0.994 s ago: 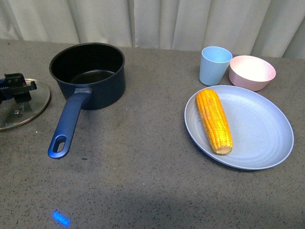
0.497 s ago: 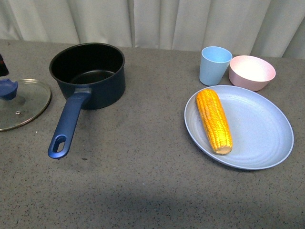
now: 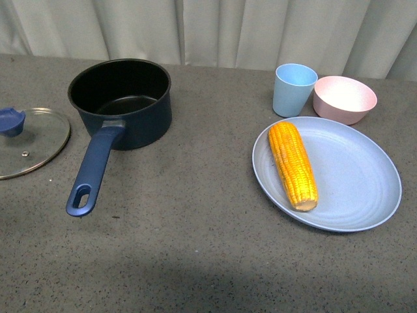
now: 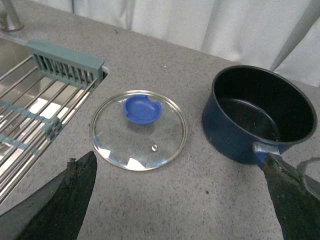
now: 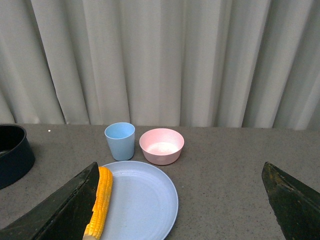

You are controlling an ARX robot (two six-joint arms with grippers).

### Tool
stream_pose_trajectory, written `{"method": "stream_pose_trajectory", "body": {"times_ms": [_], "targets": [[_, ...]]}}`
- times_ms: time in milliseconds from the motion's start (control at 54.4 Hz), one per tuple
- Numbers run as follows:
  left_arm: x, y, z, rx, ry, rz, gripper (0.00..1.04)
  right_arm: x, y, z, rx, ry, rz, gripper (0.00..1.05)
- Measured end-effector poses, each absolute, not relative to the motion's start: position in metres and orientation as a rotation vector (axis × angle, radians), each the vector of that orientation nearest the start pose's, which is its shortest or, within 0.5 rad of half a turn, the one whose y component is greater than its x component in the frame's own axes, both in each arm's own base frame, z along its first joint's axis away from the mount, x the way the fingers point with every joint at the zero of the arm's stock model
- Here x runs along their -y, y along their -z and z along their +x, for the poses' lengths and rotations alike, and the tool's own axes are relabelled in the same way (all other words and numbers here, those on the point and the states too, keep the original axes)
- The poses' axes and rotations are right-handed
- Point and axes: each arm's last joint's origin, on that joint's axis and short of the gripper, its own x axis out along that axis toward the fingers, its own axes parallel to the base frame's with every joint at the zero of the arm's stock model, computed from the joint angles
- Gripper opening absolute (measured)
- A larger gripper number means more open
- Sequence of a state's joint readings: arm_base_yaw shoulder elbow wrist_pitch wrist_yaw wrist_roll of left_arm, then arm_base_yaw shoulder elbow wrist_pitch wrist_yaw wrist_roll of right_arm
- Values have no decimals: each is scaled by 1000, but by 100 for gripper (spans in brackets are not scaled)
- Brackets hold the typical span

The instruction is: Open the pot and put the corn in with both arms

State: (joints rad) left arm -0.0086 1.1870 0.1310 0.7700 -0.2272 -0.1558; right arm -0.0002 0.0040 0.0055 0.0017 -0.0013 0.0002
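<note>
Lid [image 3: 36, 140] sits beside the pot [image 3: 120, 98], leaving it open for the corn [image 3: 293, 163] on its plate [image 3: 355, 176]. Left hand [image 4: 180, 200] and right hand [image 5: 182, 200] are both spread, empty.

The pot [image 3: 120, 98] stands on the table [image 3: 195, 241], handle [image 3: 94, 166] pointing toward the near edge. Just left of the pot, apart from it, the lid [image 3: 36, 140] lies flat. Well right of the pot sits the plate [image 3: 355, 176], with the corn [image 3: 293, 164] on its pot-side half. Behind the plate stand the cup [image 3: 293, 89] and the bowl [image 3: 345, 98], the cup nearer the pot.
</note>
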Motion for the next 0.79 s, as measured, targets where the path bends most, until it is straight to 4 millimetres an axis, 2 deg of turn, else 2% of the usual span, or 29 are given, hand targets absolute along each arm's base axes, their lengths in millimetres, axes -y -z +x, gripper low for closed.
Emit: {"method": "stream_pose_trajectory", "body": {"times_ms": [92, 129, 221, 294, 497, 589, 662, 791], "targets": [[-3, -140, 167, -267, -246, -117, 98, 0, -165, 98, 3, -1, 0, 95], [-2, -141, 165, -248, -219, -116, 97, 0, -165, 98, 3, -1, 0, 95], [-1, -144, 162, -96, -44, -71, 81, 0, -165, 98, 3, -1, 0, 95], [1, -154, 160, -8, 3, -45, 68, 0, -165, 98, 3, -2, 0, 95], [0, -164, 149, 12, 3, -17, 36, 0, -165, 98, 2, -2, 0, 95], [0, -167, 140, -2, 3, -11, 15, 0, -165, 98, 2, -2, 0, 95], [0, -169, 136, 7, 2, -11, 3, 0, -165, 98, 2, -1, 0, 95], [0, -171, 131, 14, 2, -8, 4, 0, -165, 98, 2, -1, 0, 95]]}}
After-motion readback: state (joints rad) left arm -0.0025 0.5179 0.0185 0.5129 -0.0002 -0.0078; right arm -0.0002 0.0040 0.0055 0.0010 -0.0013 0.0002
